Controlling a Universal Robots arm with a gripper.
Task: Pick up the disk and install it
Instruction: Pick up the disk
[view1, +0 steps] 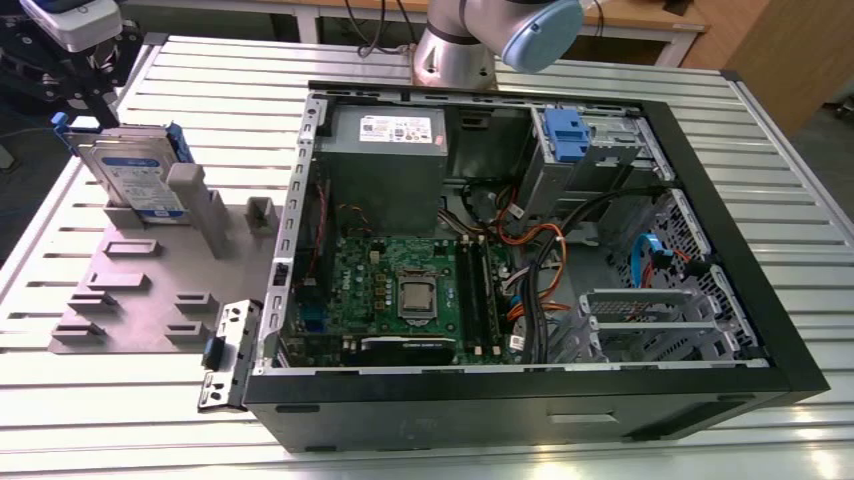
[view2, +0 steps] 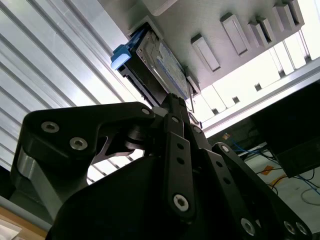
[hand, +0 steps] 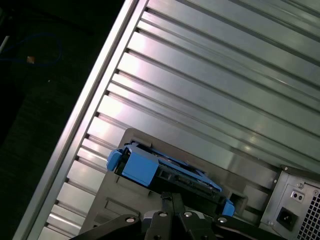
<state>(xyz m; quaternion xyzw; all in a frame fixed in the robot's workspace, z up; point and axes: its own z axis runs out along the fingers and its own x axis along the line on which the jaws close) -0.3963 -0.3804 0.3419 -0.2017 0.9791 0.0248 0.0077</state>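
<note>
Silver-grey metal framed in blue plastic, the disk (view1: 134, 175) is being held upright on its edge by a slot of the grey fixture (view1: 147, 290), which is lying on the ribbed aluminium table (view1: 747, 120) at the exterior view's left. The gripper (view1: 83, 110) is being poised right at the disk's upper edge, close to the blue end of its carrier. Whether it is spread, pressed together or pinching the disk cannot be told, nor whether contact is being made. In both wrist views the disk (view2: 155, 60) (hand: 150, 167) is being shown just beyond the gripper (view2: 175, 97) (hand: 170, 197), seated in the fixture. Well apart, toward the exterior view's right, the open computer case (view1: 534, 400) is being displayed on its side, with its motherboard (view1: 400, 290), its power supply (view1: 387, 150) and a blue carrier (view1: 567, 135) in the drive bay exposed. The arm's base (view1: 461, 45) is being seen behind the case.
</note>
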